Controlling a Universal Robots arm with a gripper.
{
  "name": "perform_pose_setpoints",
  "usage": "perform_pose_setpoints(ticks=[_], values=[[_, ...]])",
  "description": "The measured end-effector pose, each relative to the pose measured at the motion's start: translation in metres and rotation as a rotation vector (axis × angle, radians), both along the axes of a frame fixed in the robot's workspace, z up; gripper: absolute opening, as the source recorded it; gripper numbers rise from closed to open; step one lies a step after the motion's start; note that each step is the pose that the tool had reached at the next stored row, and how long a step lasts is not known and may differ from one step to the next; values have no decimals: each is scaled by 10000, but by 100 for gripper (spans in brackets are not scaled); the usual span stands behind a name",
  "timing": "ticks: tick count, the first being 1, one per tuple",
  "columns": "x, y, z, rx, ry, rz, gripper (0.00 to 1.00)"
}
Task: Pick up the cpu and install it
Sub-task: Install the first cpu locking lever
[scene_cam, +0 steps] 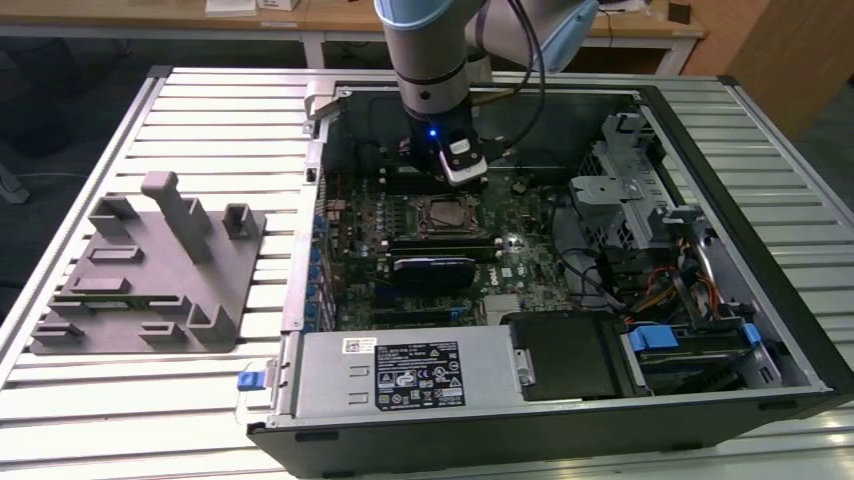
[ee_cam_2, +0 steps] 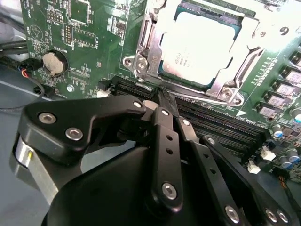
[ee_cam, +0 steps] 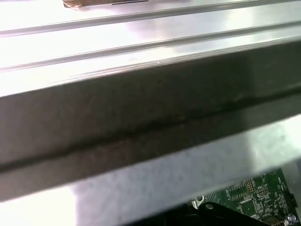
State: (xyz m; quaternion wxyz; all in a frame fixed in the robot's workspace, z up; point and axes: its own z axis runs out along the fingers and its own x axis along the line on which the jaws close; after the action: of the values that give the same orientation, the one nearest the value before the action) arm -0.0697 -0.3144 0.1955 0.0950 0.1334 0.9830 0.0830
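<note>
One robot arm reaches down into an open computer case (scene_cam: 801, 330) that lies on a slatted metal table (scene_cam: 200, 110). Its black gripper (ee_cam_2: 164, 101) hangs just above the green motherboard (ee_cam_2: 94, 42), close beside the processor socket, with its two fingers (ee_cam_2: 165, 136) pressed together and nothing between them. The cpu (ee_cam_2: 200, 49), a small flat square with a silvery-grey metal top, already lies inside the socket (ee_cam_2: 146, 52), framed by the metal retention bracket; in the exterior view it sits near the middle of the board (scene_cam: 441, 213), just below the arm's wrist. Judging by its look, the chip is light, rigid and smooth on top, so it would slip easily under a pinch on its face. Its underside contacts and the socket beneath are likely delicate, so any hold belongs on two opposite edges of the pale rim, kept level and gentle. A grey plastic tray with upright posts (scene_cam: 147, 270) stands well apart on the table, toward the exterior view's left.
</note>
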Motion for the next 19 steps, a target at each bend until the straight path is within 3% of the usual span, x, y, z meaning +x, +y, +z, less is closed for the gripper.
perform_pose_setpoints(ticks=[13,17,19], values=[[3,0,-37,-106,1,-128,11],[4,0,-42,-105,1,-134,11],[5,-1,-44,-60,1,-132,11]])
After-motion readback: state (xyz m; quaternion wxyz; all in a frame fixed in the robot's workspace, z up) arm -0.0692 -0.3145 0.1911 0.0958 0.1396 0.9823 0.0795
